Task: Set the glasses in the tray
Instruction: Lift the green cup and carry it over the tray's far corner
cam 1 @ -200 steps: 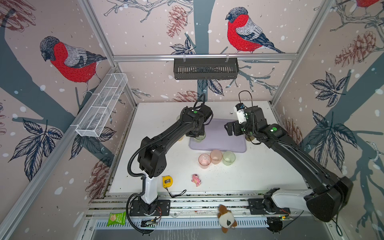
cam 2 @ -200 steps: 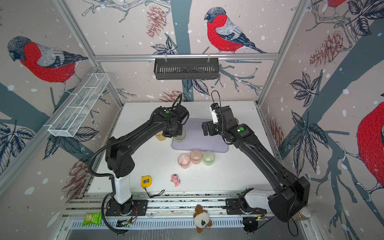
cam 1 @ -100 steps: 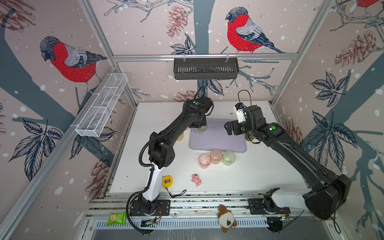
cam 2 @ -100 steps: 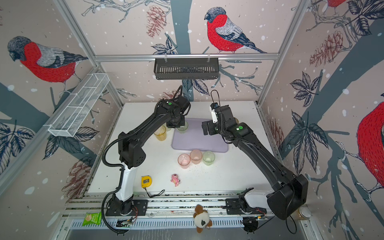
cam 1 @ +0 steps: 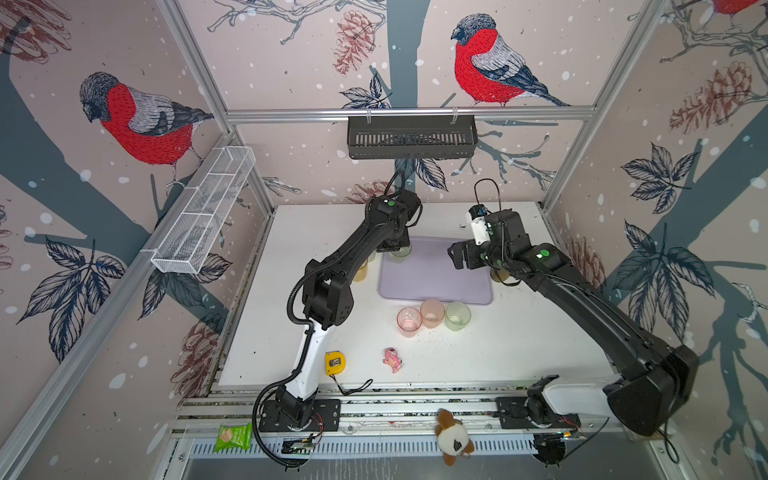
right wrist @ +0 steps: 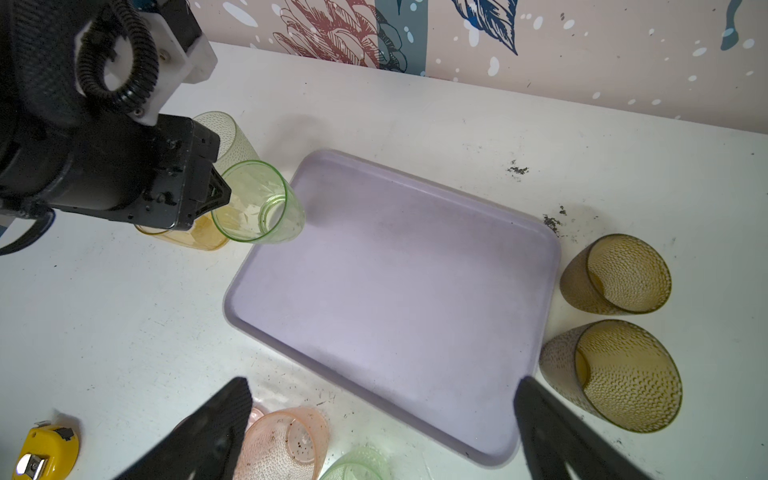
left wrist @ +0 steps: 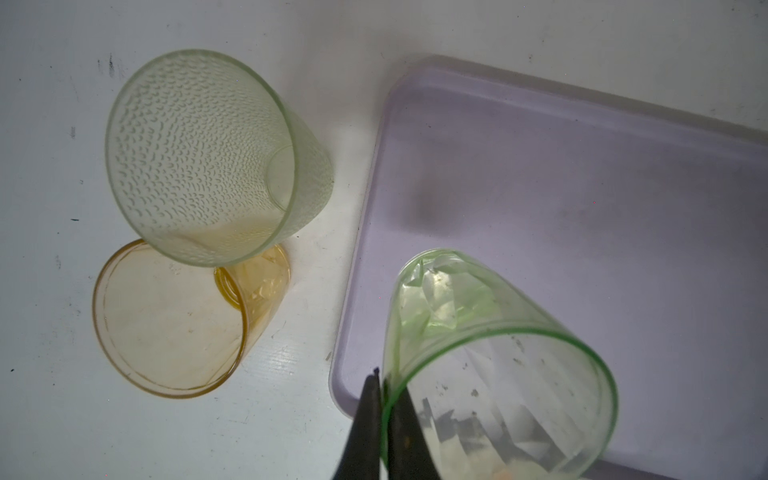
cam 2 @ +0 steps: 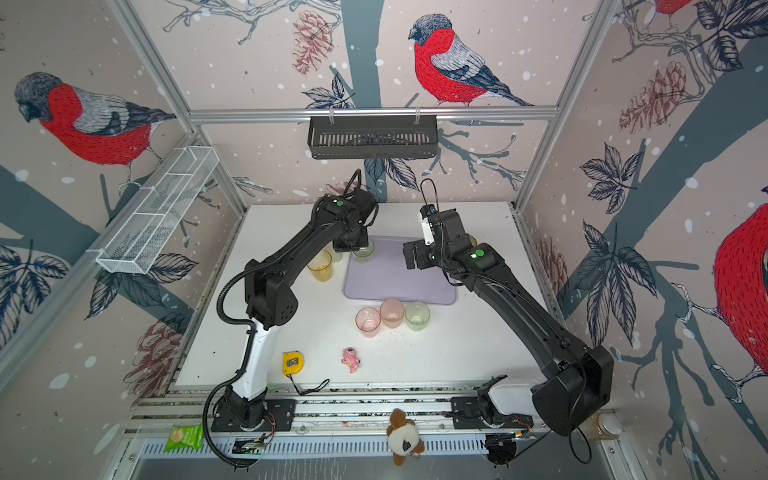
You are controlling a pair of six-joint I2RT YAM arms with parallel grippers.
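Glasses: your left jaws pinch the rim of the green glass point(left wrist: 490, 374), one finger inside and one outside. A second ago this glass hung at the left edge of the tray point(left wrist: 582, 187), nearer the middle. It has since travelled to the tray's far left corner and now stands upright over the lavender floor. You cannot tell whether its base touches. Your right jaws stay spread wide and empty above the tray's right side.

Nothing else is in the tray. On the worktop point(cam 1: 519, 353) wait the frosted glass point(left wrist: 199, 158) and amber glass point(left wrist: 166, 320) beside the left edge, brown glasses point(right wrist: 615, 274) point(right wrist: 611, 374) by the right edge, and pink glasses point(cam 1: 409, 322) point(cam 1: 432, 313) and a pale green glass point(cam 1: 457, 316) along the near edge. The first placement looks ready for lowering and release, and seven glasses remain.
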